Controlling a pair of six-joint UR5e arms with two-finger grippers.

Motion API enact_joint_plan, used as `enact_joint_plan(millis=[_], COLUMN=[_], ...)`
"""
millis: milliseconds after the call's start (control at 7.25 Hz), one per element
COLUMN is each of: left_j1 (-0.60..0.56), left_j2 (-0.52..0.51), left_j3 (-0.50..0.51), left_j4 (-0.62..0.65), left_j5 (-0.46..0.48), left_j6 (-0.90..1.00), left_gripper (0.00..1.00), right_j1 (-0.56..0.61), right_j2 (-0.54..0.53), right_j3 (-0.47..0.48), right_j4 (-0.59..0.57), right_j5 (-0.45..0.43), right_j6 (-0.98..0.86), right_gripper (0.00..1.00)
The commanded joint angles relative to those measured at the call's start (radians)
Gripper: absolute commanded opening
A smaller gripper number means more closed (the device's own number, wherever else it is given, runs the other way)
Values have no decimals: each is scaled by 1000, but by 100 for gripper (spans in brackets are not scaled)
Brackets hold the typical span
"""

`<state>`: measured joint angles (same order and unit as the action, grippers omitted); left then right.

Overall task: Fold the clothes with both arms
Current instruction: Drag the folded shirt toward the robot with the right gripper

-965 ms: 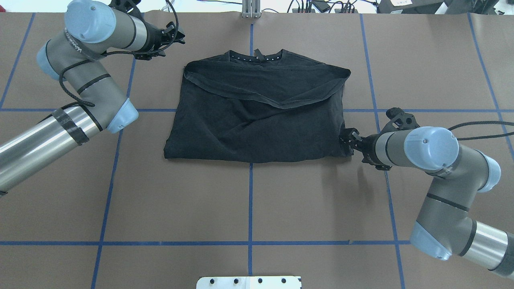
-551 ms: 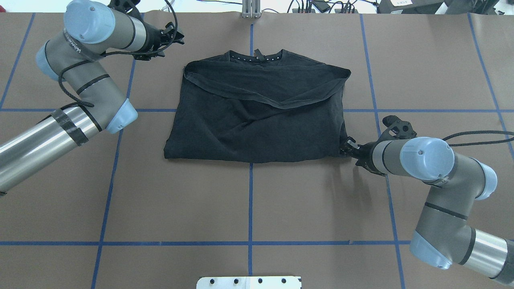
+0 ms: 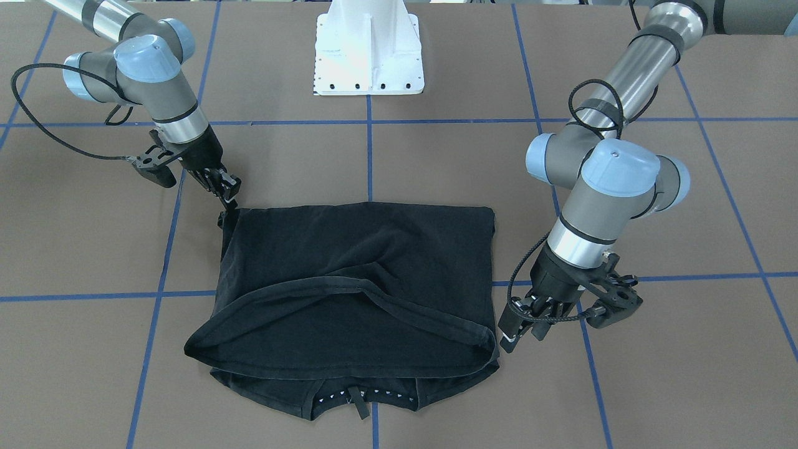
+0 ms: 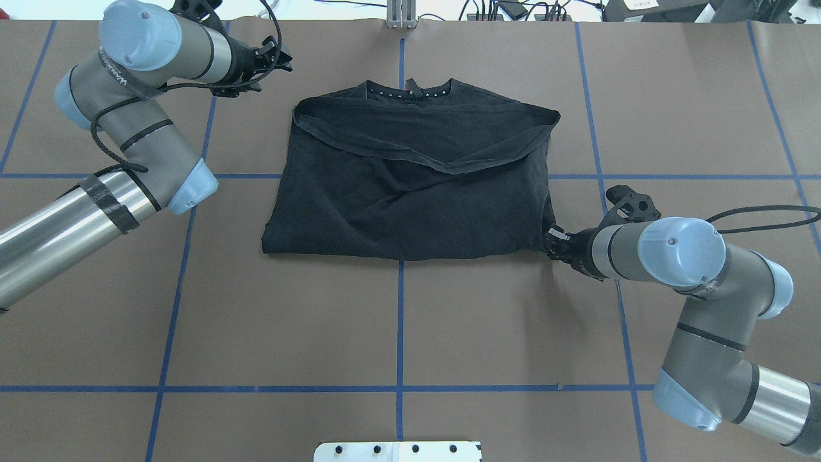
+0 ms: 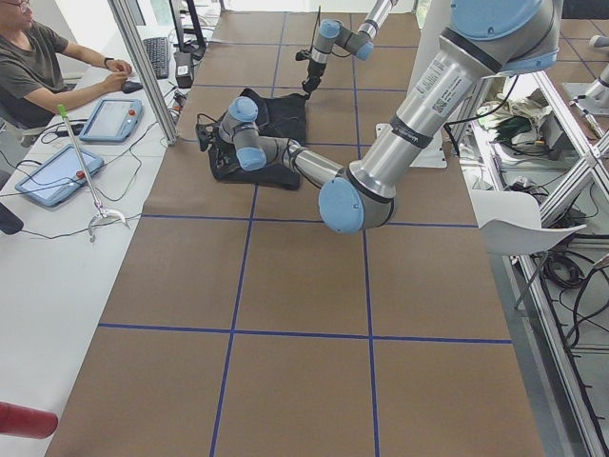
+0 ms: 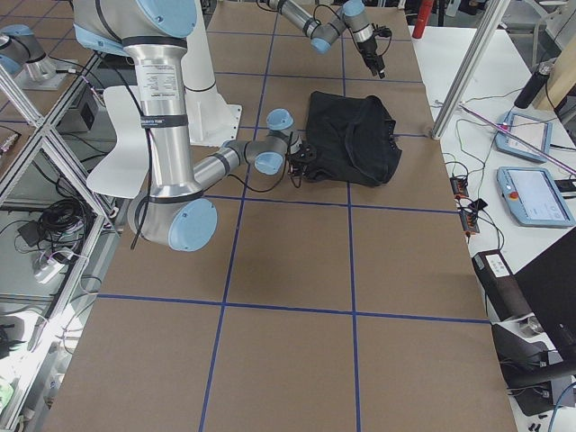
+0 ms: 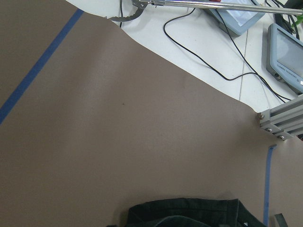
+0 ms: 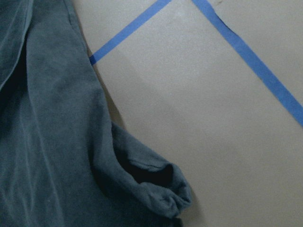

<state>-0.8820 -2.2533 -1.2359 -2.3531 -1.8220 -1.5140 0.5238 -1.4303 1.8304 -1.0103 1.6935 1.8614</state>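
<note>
The shirt (image 4: pixel 410 192) lies flat on the table (image 4: pixel 500 321) between the two claws, doubled over once. Its hem (image 4: pixel 449 167) runs across just short of the neckband (image 4: pixel 405 94). The right claw (image 4: pixel 555 242) sits with its tips at the shirt's corner on its own side. In the front view its fingers look drawn together on that corner, which rises in a small peak to meet them. Its wrist camera shows the shirt's edge and bare table, and no fingers. The left claw (image 3: pixel 522 335) hangs with its fingers apart and nothing between them, just beside the corner where the hem ends. As far as I can tell it is not touching the cloth.

As cloth it should be light, soft and limp, with no stiffness to carry a fold, so it will sag and trail from any pinched point. It is not fragile, but the stacked layers may slide on each other and on the smooth table. The best hold is likely at a corner, deep enough to catch every layer — with the other claw on the matching corner, so the edge lifts level.

No print shows on the shirt from this side — only white dots inside the neckband and a small tab (image 4: pixel 411 84) there. Lettering runs along the left arm (image 4: pixel 118 67), too small to read surely.
</note>
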Motion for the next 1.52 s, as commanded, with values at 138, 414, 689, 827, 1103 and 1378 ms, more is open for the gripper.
enact_joint_plan(millis=[138,414,689,827,1103,1378], left_j1=[0,0,0,2,3,3], left_j2=[1,1,1,14,53,133], left_j3=[-2,-10,-33,-62,-131,-244], left_j4=[0,0,0,2,5,8], left_j5=[1,3,1,-2,-31,-71], left_j6=[0,-5,-29,-31,-34,-35], left_gripper=[77,77,77,77,77,77], right_j1=[24,19,-102,-185,-379,-494], right_j2=[-47,-170,-213,-226,-280,-288], right_j3=[76,249,354,363,391,391], right_j4=[-5,-5,-5,-5,-5,-4], right_j5=[51,70,118,115,124,112], right_j6=[-1,18,251,274,285,294], right_gripper=[0,0,0,0,0,98])
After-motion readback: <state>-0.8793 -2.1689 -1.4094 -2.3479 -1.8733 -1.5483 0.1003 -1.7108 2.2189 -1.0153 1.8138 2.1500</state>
